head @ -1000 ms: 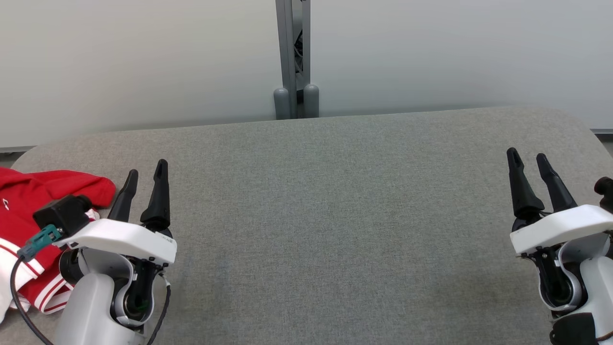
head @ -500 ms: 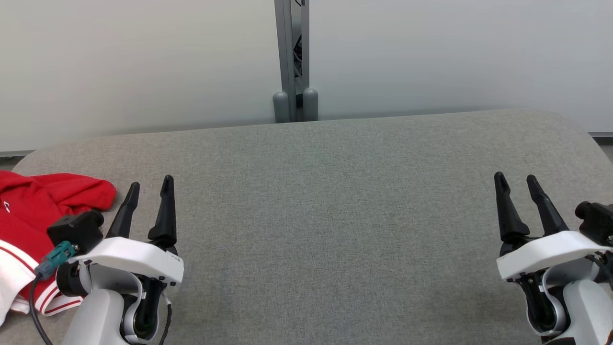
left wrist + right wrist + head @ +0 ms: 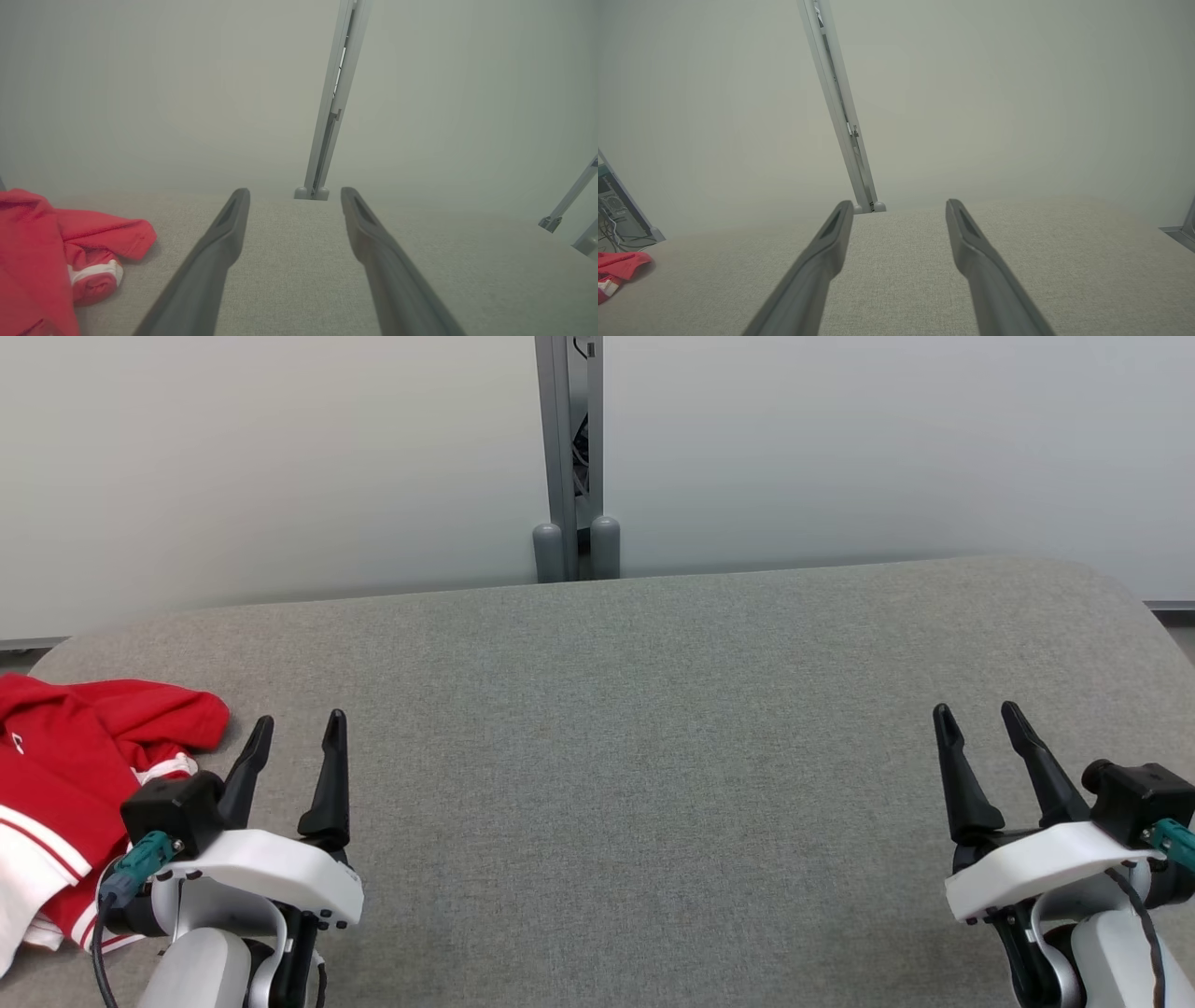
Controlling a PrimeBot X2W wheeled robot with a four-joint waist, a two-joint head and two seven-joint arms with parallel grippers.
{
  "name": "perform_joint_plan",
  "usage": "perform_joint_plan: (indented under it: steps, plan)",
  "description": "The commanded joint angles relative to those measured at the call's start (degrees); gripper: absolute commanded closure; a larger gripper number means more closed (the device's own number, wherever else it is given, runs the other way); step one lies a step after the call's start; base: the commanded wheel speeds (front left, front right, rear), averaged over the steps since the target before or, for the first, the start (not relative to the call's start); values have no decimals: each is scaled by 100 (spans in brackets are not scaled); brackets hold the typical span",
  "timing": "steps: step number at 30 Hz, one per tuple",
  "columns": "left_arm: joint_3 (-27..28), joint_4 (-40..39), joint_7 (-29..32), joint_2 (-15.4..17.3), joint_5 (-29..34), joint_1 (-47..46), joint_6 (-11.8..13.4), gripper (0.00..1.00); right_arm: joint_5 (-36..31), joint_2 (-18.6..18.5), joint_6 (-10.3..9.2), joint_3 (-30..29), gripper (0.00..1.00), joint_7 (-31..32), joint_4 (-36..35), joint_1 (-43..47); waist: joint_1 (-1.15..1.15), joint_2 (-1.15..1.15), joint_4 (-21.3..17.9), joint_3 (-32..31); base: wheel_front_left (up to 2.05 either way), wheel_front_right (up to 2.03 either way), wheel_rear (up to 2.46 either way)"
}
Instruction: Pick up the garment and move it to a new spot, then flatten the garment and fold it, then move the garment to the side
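Heaped at left end of grey fabric-topped table (image 3: 635,728): crumpled red garment with white-striped trim (image 3: 65,775), sleeve pointing toward table's middle, long axis unclear. Spread, empty, over table's near side: left gripper (image 3: 300,718), right gripper (image 3: 976,708).

Grey padded table (image 3: 653,728), perhaps frosted wall (image 3: 280,457)

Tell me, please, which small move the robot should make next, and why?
Probably move the left gripper leftward toward the red garment: it lies crumpled and unheld at the left end of the table, beside that open, empty gripper, while the right gripper, also open, is far across.
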Motion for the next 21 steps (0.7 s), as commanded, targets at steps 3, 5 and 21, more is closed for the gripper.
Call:
perform_joint_plan:
  steps: [3, 5, 21]
  plan:
    - [-6, -155, -13, 76, 231, 117, 83, 0, -226, -7, 10, 11, 0, -106, -129, 79, 0, 0, -6, -9, 0, 0, 0]
    - [-16, -199, -25, 84, 310, 158, 100, 0, -303, 1, 10, 22, 0, -136, -146, 130, 0, 0, -4, -14, 0, 0, 0]
    - [-96, -612, -68, 119, 840, 593, 289, 0, -829, 149, 11, -53, 0, -324, -360, 407, 0, 0, 12, -82, 0, 0, 0]
